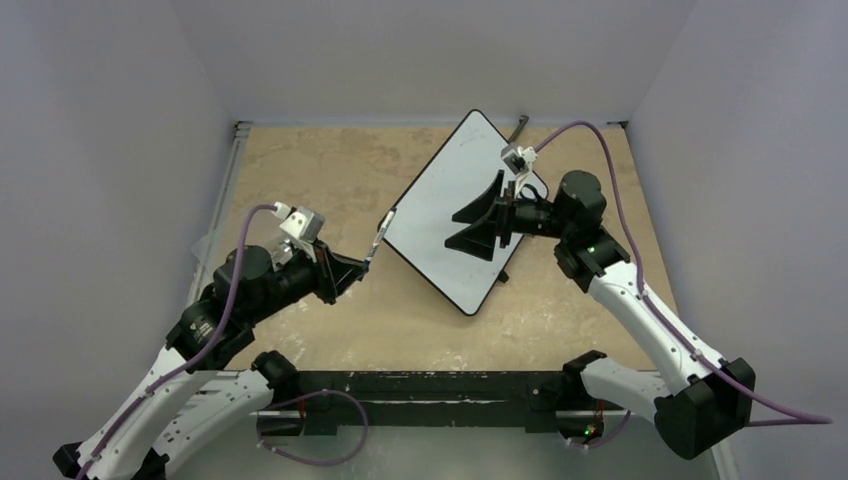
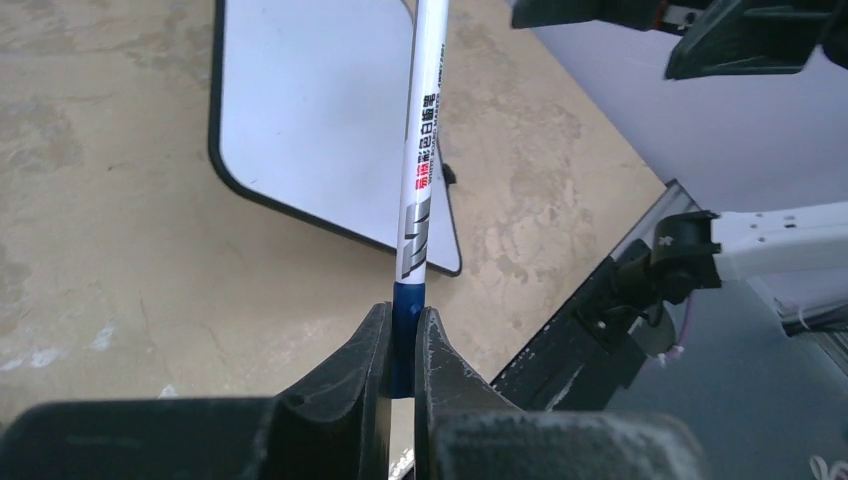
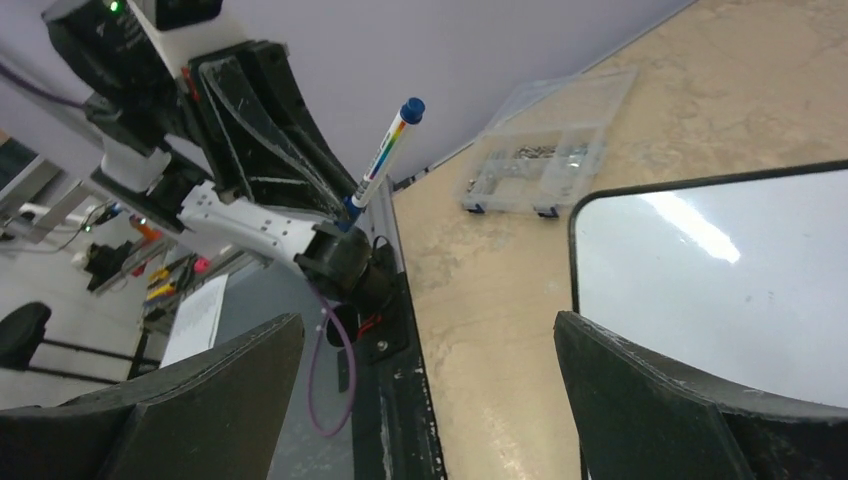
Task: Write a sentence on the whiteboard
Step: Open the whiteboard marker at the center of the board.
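I log: clear box (image 3: 545, 150) — small bits inside, unidentifiable; left hand (image 2: 402, 340) clamps marker (image 2: 420, 150); right hand (image 3: 428, 325) wide — over whiteboard (image 1: 425, 225).

Whiteboard (image 1: 430, 215) looked smooth and glossy, and a bright glare streak sat on its white face in the right wrist view. Its thin rim was black and looked like plastic. Marker (image 2: 422, 130) had a shiny white plastic barrel with printed lettering and blue plastic at the gripped end. Table (image 1: 320, 170) was matt beige, mottled and worn; material unclear. Left gripper (image 2: 402, 315) fingers (image 2: 345, 380) were matt black plastic, scuffed with pale dust — right gripper (image 3: 428, 325) fingers (image 3: 660, 390) the same, with a faint grainy texture. Storage box (image 3: 545, 140) was clear plastic. Cable (image 1: 585, 124) had a smooth purple sheath. Arm shell (image 1: 650, 325) was white plastic, satin.
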